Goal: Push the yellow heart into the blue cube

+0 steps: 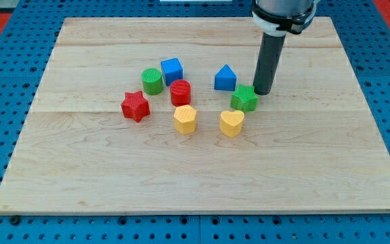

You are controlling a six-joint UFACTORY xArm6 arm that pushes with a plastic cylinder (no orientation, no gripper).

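One rod is all I carry, with no jaws to open or clench. My tip rests on the wooden board just beside the green star, at its upper right. The yellow heart lies just below that star, towards the view's bottom. The blue cube sits well apart at the view's left, beside a green cylinder and a red cylinder. The arm above my rod is cut off at the view's top.
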